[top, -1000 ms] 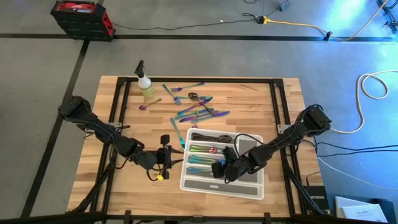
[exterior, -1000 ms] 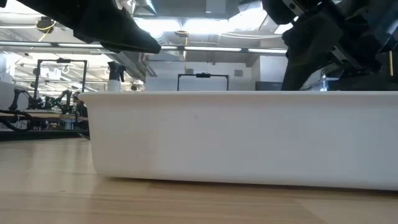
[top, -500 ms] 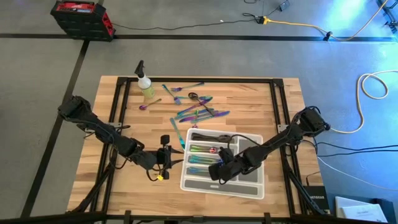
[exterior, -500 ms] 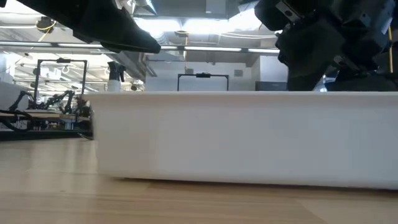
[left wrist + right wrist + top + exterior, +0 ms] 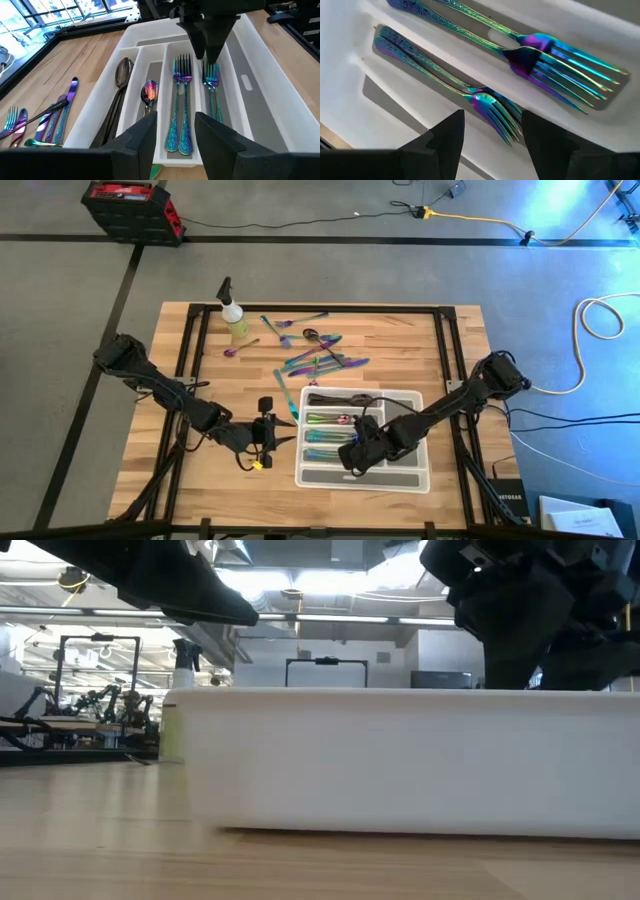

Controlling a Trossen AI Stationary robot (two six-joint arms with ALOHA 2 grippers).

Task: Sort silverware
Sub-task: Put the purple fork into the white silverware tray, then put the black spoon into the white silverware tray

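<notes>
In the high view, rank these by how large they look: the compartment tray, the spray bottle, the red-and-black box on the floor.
1. Compartment tray, clearly the largest.
2. Red-and-black box, smaller; it sits on the floor, farther from the overhead camera, so its true size is unsure.
3. Spray bottle, smallest.

Forks (image 5: 182, 107) lie in the tray (image 5: 410, 478), loose silverware (image 5: 318, 360) behind it.

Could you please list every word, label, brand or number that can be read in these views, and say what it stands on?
No text can be read in any view.
Red-and-black case on the floor: any marking is too small to read.
Yellow-green spray bottle: no legible label.
White-grey compartment tray and the iridescent rainbow metal forks: embossed patterns only, no lettering.
</notes>
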